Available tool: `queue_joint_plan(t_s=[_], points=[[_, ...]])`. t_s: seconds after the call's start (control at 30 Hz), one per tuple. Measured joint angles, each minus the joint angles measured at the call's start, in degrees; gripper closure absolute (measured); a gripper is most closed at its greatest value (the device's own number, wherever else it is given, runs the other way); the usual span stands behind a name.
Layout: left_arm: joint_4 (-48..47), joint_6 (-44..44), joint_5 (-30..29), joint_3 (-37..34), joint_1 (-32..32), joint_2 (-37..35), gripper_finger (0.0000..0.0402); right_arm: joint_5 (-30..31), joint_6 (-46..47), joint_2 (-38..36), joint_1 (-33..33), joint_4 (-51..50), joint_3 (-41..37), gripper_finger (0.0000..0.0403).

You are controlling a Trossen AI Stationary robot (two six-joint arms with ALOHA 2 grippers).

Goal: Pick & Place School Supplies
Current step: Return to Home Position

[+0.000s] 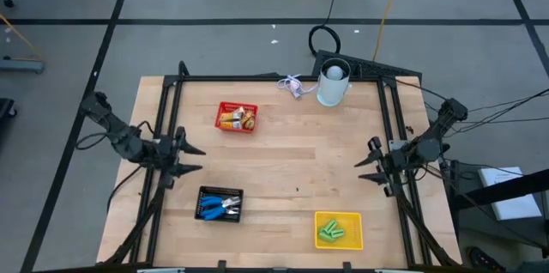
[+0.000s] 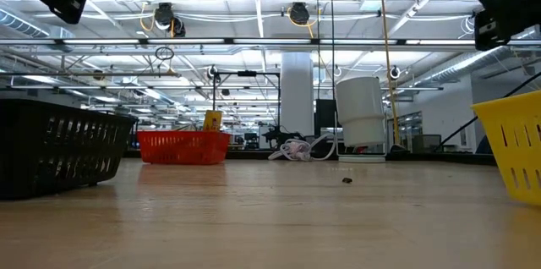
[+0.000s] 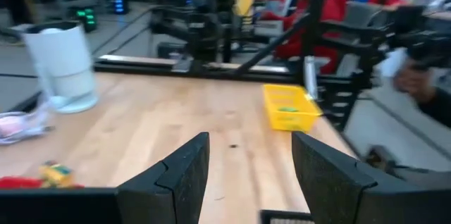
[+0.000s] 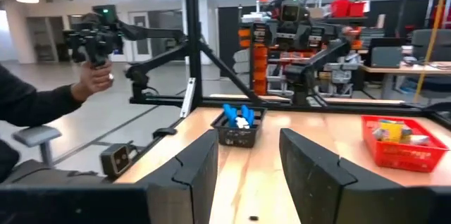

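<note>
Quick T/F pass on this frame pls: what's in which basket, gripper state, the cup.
1. The green erasers lie in the yellow basket. True.
2. The scissors sit in the red basket. False: the blue scissors lie in the black basket; the red basket holds yellow-orange sticks.
3. The left gripper and right gripper are both open, holding nothing. True.
4. The cup lies tipped over mid-table. False: the white cup stands upright at the table's edge.

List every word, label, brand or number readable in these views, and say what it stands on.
No text can be read in any view.
Dark marks on the yellow-orange sticks in the red basket: too small and blurred to read.
On the white cup: no label shows.
</note>
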Motion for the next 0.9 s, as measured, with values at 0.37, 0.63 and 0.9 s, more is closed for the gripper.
queue_joint_plan(t_s=[0.37,0.63,0.9], points=[[-0.6,3.6,14.8,0.0,17.8,0.0,0.0197,-11.0,-0.2,0.0,-15.7,-2.2,0.0,0.0258],[-3.3,-2.0,33.3,-2.2,34.7,-0.9,0.0197,-24.2,1.9,0.0,-29.8,-4.7,0.0,0.0257],[8.5,-1.1,41.6,-12.4,45.8,-7.8,0.0197,-33.1,2.8,0.0,-39.2,-5.5,-0.1,0.0260]])
